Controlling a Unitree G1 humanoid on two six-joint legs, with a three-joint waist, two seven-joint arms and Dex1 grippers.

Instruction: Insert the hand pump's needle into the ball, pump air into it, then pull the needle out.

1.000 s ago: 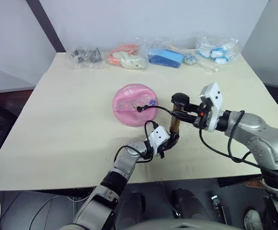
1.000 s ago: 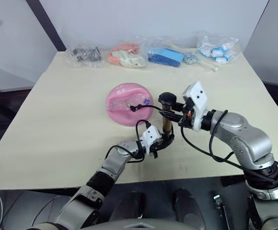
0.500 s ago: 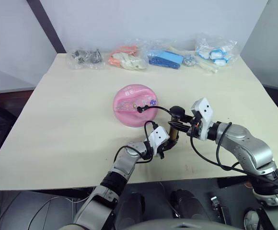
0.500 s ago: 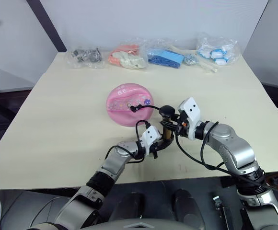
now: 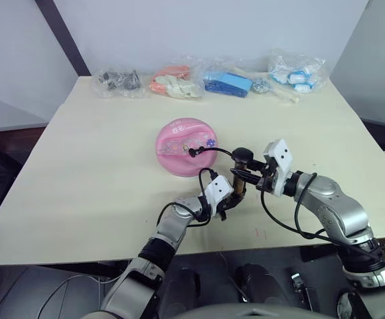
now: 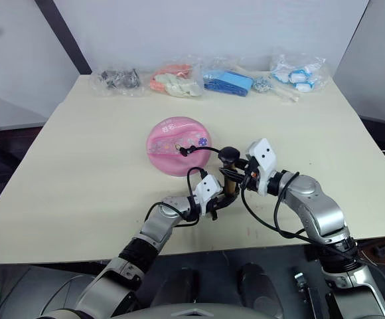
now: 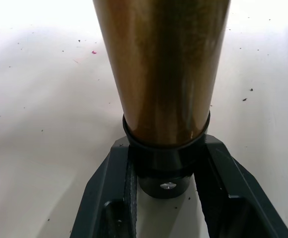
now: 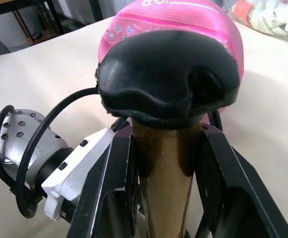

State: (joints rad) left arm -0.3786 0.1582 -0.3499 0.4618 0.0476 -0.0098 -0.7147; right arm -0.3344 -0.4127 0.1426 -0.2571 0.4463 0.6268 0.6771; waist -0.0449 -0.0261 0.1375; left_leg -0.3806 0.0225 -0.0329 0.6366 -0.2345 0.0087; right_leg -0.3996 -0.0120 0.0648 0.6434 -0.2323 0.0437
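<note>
Both grippers clamp the upright gold-bronze metal hand pump (image 5: 237, 183): left gripper (image 7: 166, 186) at its base, right gripper (image 8: 166, 163) under the handle. A crooked push could yank the hose from the dented pink ball (image 5: 186, 144).

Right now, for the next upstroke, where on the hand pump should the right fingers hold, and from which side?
Probably under the black T-handle. The hand pump stands upright, its base clamped by the left gripper, so the overhanging handle gives a lip to pull against. Come level from the robot's right, as the right gripper does, its fingers straddling the tube.
</note>
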